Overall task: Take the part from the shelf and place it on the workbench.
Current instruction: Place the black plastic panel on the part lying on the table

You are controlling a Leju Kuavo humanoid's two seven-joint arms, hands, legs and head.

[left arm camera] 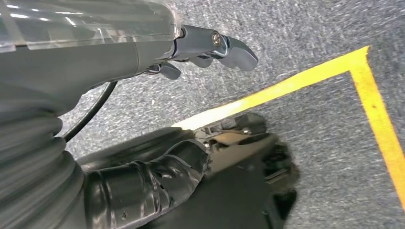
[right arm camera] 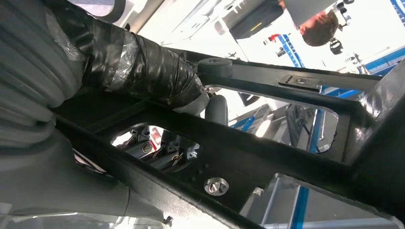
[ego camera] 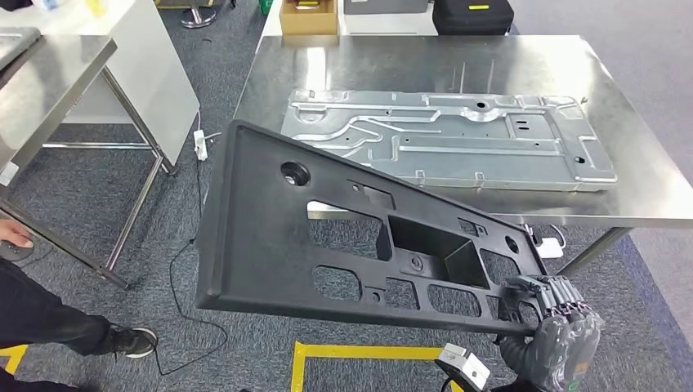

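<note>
One hand does the holding: the right hand point(ego camera: 549, 314) grips the lower right corner of the black part point(ego camera: 327, 237), its fingers point(ego camera: 546, 291) curled over the panel's edge, and in the right wrist view the same right hand point(right arm camera: 143, 67), wrapped in black tape, reaches across the part point(right arm camera: 267, 157) with dark fingers point(right arm camera: 165, 148) showing through one of its cut-outs. The part is a large, flat black plastic panel with many rectangular openings and a round hole near its upper left; it hangs tilted in the air in front of the workbench point(ego camera: 654, 204), its far end raised and its upper edge overlapping the bench's near edge in the head view. The left hand point(left arm camera: 210, 50) hangs over the grey carpet point(left arm camera: 310, 33) holding nothing, its fingers loosely apart, above a yellow floor line point(left arm camera: 296, 81). On the workbench lies a stamped grey metal plate point(ego camera: 445, 139), well apart from the hand. Beyond the bench stand a cardboard box point(ego camera: 308, 16) and a black case point(ego camera: 472, 15). To the left stands a second steel table point(ego camera: 49, 90), and a person's shoe point(ego camera: 135, 339) and dark trouser leg rest on the carpet near it.
</note>
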